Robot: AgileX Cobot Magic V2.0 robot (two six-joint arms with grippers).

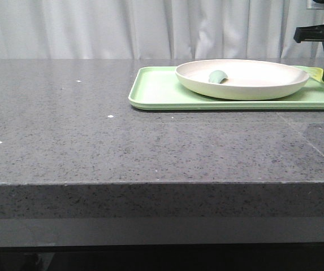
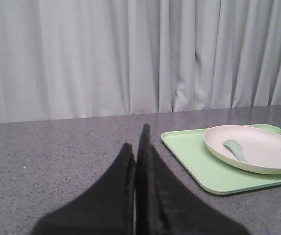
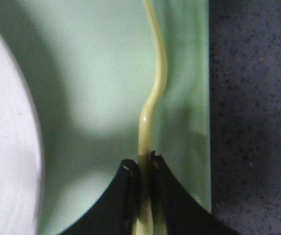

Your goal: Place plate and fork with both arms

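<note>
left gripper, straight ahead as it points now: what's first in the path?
Looks free. The left gripper, shut, points over bare table toward the curtain. The tray with the plate sits off to one side of that line, though depth is unclear.

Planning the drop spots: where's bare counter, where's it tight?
Bare: the grey counter left of and in front of the green tray. Crowded: the tray itself, where the plate holding a spoon covers most of it, and the right gripper pinches the fork at its right end.
</note>
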